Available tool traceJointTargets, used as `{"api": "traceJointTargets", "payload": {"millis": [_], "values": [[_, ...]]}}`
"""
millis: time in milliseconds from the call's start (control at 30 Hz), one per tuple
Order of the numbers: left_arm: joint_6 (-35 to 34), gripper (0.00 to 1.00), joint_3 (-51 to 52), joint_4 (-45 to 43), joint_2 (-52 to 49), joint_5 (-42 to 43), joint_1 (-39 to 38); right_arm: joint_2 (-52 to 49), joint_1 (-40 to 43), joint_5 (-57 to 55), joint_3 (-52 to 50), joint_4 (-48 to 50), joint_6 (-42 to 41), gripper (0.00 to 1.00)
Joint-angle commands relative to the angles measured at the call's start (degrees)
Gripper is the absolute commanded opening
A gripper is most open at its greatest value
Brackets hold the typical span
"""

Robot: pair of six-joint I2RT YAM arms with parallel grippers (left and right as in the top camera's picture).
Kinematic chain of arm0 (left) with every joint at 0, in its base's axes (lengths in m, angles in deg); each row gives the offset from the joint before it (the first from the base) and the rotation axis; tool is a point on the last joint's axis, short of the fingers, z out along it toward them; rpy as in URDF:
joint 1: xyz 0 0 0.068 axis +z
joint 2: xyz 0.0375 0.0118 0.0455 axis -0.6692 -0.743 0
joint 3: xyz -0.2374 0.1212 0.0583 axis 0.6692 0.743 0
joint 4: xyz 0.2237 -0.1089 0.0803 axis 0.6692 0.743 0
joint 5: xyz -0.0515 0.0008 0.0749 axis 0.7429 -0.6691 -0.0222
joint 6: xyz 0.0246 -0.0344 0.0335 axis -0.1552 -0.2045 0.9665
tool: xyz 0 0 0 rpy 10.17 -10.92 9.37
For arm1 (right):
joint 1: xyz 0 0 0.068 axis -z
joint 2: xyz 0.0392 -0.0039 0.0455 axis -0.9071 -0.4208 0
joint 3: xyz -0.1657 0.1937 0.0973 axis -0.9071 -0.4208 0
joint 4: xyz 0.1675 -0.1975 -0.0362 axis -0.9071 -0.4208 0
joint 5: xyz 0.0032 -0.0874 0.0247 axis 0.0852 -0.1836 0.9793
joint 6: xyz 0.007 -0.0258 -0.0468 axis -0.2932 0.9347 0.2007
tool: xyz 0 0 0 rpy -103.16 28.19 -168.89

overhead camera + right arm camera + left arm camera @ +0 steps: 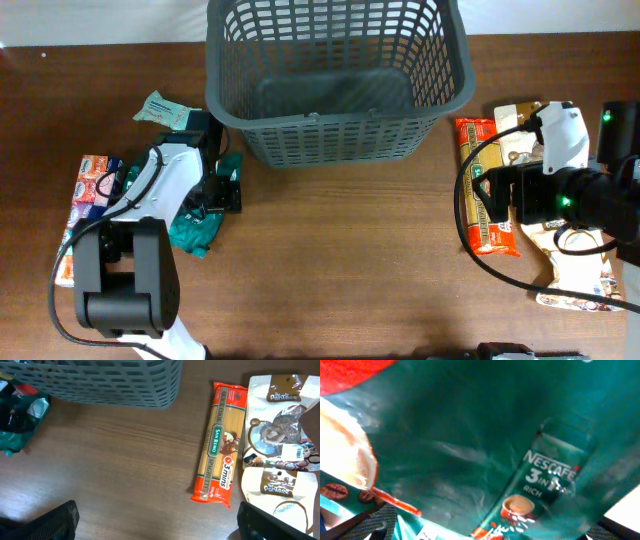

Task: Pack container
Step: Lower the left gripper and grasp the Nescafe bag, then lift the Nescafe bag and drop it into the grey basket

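Observation:
The container, a large dark grey lattice basket (pixel 330 115), stands at the back middle of the table and looks empty; its wall also shows in the right wrist view (pixel 100 385). My left gripper (pixel 215 195) is down on a teal Nescafe 3-in-1 packet (pixel 195 232), left of the basket. That packet fills the left wrist view (pixel 470 435), with my fingers (pixel 485 532) only at the bottom corners, wide apart. My right gripper (pixel 490 200) is open and empty (pixel 160 520) above bare wood, beside an orange spaghetti packet (pixel 220 445).
A white and brown Pantree pouch (pixel 277 445) lies right of the spaghetti. A pale green packet (pixel 165 110) lies left of the basket. A colourful packet (pixel 92 185) lies at the far left edge. The teal packet also shows in the right wrist view (pixel 20 425).

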Motion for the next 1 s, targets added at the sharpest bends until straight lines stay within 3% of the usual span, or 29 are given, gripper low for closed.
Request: {"api": "traceJointTargets", "payload": {"millis": [0, 167, 233, 400, 467, 567, 967], "values": [[-0.22, 0.99, 1.44, -1.66, -1.16, 0.02, 0.15, 0.07, -0.31, -0.09, 0.76, -0.02, 0.66, 0.99], [-0.22, 0.99, 1.51, -3.19, -2.99, 0.00, 0.15, 0.07, -0.31, -0.13, 0.76, -0.04, 1.11, 0.99], [-0.22, 0.79, 1.62, -4.17, -3.78, 0.00, 0.15, 0.07, -0.28, -0.13, 0.76, -0.04, 1.11, 0.99], [-0.20, 0.44, 1.62, -5.29, -5.88, 0.00, 0.15, 0.07, -0.28, -1.40, 0.76, -0.17, 1.07, 0.99], [-0.20, 0.22, 1.62, -5.46, -6.54, -0.24, 0.15, 0.07, -0.31, -2.34, 0.76, -0.50, 1.07, 0.99], [-0.20, 0.02, 1.62, -5.86, -6.73, -0.37, 0.15, 0.09, -0.28, -3.10, 0.76, -0.90, 1.07, 0.99], [-2.56, 0.02, 0.79, -4.61, -2.89, -3.65, 0.15, 0.09, -0.28, -4.61, 0.76, -0.85, 1.05, 0.99]]}}
